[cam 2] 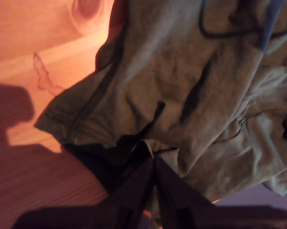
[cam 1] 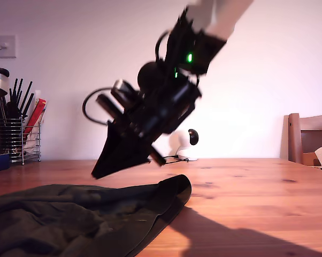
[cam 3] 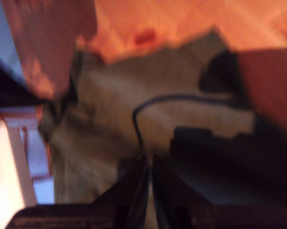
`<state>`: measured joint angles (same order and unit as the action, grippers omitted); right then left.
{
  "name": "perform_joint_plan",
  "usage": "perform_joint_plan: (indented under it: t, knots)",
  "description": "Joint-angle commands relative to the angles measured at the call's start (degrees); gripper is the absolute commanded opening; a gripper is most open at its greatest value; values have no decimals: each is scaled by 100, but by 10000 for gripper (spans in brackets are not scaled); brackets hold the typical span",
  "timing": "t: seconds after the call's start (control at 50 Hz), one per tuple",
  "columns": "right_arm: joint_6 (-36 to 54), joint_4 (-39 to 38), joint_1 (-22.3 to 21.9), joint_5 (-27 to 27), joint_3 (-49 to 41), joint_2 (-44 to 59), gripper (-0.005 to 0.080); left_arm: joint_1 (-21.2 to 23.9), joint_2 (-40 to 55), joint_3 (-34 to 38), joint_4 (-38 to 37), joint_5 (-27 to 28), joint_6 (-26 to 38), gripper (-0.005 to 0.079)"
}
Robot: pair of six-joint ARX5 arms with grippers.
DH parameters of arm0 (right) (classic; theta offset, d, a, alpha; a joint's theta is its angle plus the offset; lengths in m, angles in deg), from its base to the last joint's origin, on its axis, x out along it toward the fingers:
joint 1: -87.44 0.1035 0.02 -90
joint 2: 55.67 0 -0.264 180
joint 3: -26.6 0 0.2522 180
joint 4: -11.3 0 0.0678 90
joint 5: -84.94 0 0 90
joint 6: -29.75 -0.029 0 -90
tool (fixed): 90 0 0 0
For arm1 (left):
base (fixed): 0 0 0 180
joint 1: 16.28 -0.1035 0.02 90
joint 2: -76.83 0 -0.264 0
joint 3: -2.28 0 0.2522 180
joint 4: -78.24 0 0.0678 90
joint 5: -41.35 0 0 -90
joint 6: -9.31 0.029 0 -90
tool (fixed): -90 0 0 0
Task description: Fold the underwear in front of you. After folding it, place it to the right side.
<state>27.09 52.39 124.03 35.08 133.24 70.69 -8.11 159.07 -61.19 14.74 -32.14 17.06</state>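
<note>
Well, the underwear (cam 1: 70, 219) lies spread low on the wooden table (cam 1: 257, 203) at the exterior view's lower left. It is soft, wrinkly cloth of a very dark olive green, with a rounded, hemmed edge turned up toward the middle of the table. In the first wrist view the same cloth (cam 2: 181, 95) looks paler, creased in deep folds, with a stitched seam running along its border beside the bare, orange-lit wood (cam 2: 29, 47).

My first gripper (cam 2: 154, 160) has its two dark jaws pressed together with only a thin line between them, right at a fold of the cloth (whether any fabric is pinched I cannot tell). My second gripper (cam 3: 148, 162) also shows its jaws drawn close. Its view is blurred, looking down on the underwear (cam 3: 110, 119) and the table (cam 3: 181, 24) beyond.

A thin cable (cam 3: 138, 114) loops across the cloth, and a dark bulk (cam 3: 220, 157) covers part of it.

In the exterior view one black arm slants down, its gripper (cam 1: 105, 168) just above the garment; which arm it is I cannot tell. Behind it stands a small white round camera (cam 1: 179, 143). A wire utensil rack (cam 1: 19, 142) stands at that view's left, and a wooden chair (cam 1: 305, 136) at its right.
</note>
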Motion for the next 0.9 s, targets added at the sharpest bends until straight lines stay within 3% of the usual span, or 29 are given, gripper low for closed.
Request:
perform_joint_plan:
  t: [0.0,0.28,0.56,0.88]
  knots:
    - [-221,-308,105,55,-31,127,-11,11,22,9,-39,42,20,-20]
    - [-686,-1102,444,190,-28,431,-11,11,22,9,-402,262,94,-20]
    - [-691,-1351,544,79,-28,608,-11,11,22,9,-846,297,129,-20]
    - [-590,-1464,538,-951,-28,634,-11,11,22,9,-693,293,129,-20]
